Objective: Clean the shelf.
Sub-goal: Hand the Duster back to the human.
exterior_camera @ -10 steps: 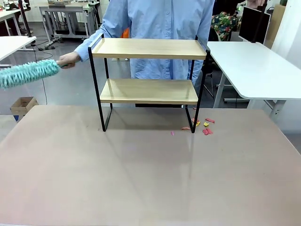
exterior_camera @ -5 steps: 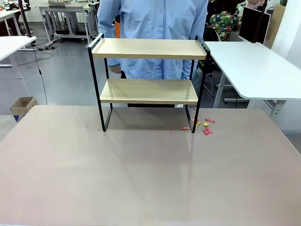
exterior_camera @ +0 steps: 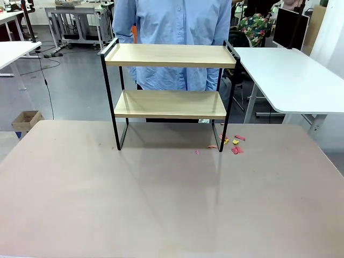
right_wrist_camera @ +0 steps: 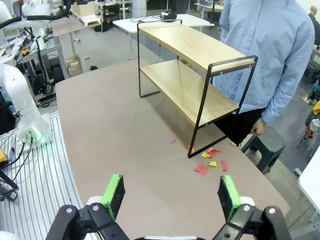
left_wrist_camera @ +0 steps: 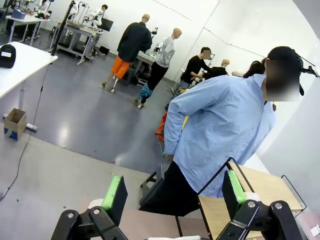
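A 2-tier shelf (exterior_camera: 169, 80) stands on a brown table (exterior_camera: 161, 204) before a person in a blue shirt (exterior_camera: 172, 32).

Both wooden boards lie bare in the black frame, which rests at the table's far side. Small red and yellow scraps (exterior_camera: 232, 144) lie scattered on the tabletop near its right legs.

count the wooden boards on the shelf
2: the top board and the lower board of the shelf, both bare; paper scraps lie on the table.
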Controlling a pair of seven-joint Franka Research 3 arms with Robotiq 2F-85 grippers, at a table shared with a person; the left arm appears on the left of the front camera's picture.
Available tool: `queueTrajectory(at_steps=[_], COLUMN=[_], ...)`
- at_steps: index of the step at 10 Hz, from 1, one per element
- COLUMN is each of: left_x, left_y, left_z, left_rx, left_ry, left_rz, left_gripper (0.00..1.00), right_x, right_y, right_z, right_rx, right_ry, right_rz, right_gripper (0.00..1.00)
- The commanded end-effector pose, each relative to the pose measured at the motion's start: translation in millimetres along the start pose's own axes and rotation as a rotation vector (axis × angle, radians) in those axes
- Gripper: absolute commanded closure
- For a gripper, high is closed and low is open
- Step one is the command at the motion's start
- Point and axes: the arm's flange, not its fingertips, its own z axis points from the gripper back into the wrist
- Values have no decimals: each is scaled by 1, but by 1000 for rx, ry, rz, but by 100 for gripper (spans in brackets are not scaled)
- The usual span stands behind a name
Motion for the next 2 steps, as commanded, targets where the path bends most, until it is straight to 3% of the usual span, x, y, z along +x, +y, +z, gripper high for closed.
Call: queueTrajectory(at_steps=[1, 2], left_x=[-3, -3], left_y=[-1, -1], left_z=[0, 0], left_rx=[0, 0], left_ry=[-12, -12], left_rz=[14, 14], left_gripper=[0, 0], right_x=[0, 0], right_y=[0, 0], right_z=[1, 1], right_rx=[1, 1], right_ry=[-2, -2], right_rz=[10, 10], right_gripper=[0, 0])
